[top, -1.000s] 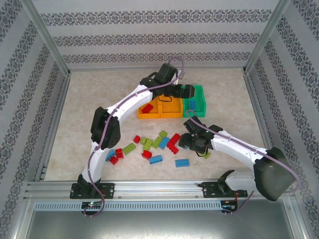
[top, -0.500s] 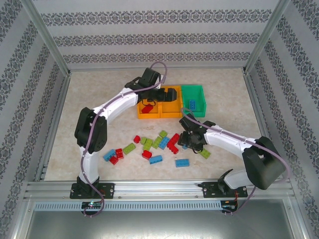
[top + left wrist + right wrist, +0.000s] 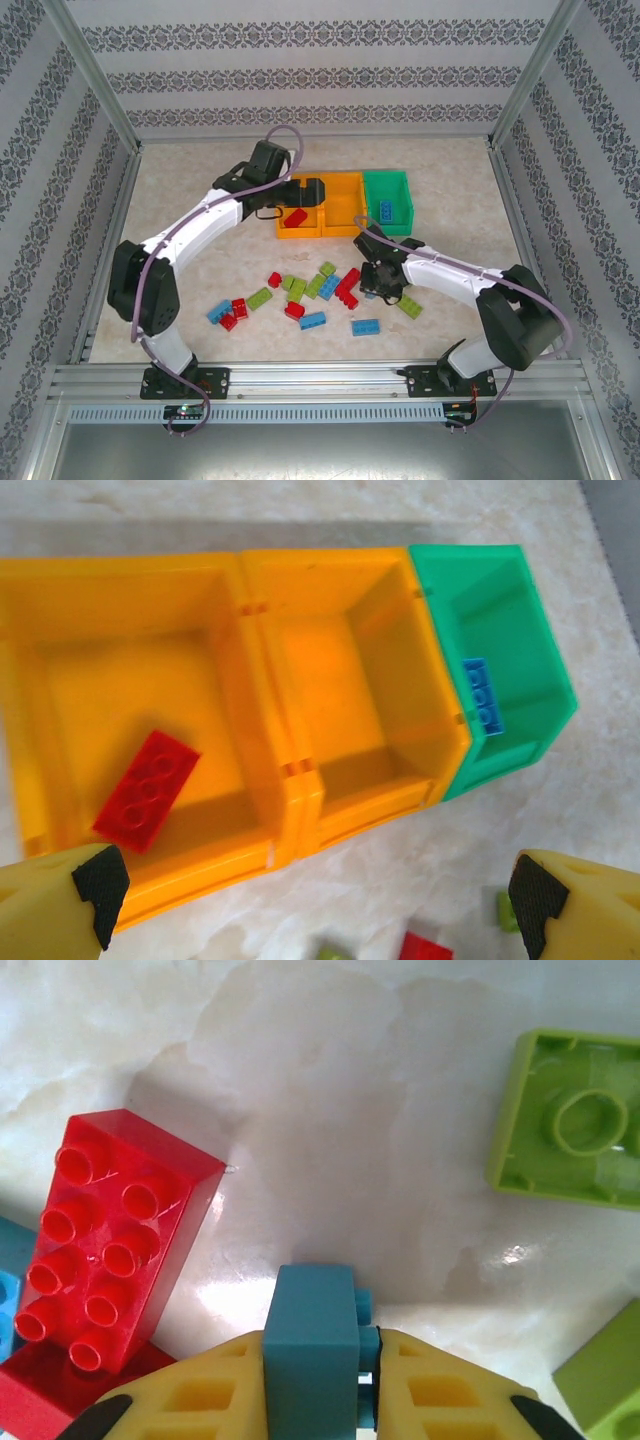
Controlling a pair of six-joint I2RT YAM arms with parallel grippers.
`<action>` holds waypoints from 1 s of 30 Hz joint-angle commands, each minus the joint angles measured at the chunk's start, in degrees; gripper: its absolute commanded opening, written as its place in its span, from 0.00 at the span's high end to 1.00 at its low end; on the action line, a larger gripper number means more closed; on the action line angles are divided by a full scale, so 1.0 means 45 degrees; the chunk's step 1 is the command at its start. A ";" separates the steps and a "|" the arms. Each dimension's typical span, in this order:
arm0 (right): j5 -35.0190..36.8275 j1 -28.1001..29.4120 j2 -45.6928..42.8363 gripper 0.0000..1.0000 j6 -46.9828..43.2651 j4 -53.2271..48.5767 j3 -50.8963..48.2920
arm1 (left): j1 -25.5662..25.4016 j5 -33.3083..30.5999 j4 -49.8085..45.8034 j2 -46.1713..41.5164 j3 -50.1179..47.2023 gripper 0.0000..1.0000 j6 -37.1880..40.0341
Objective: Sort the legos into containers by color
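Right wrist view: my right gripper is squeezed tight on a blue lego, down by the table, beside a red lego. My left gripper is wide open, holding nothing, above the containers. One red brick lies in an orange bin, one blue brick in the green bin.

The left arm and right arm had glossy white shells and black joint housings, each trailing a lilac cable. Pincer fingers were yellow, black-padded.
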 commanded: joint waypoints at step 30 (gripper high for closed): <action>0.1644 -0.4980 0.4844 0.74 -0.5936 0.0665 0.8451 | 0.1405 -0.2675 -0.2757 -0.5926 -0.7750 0.00 -0.1350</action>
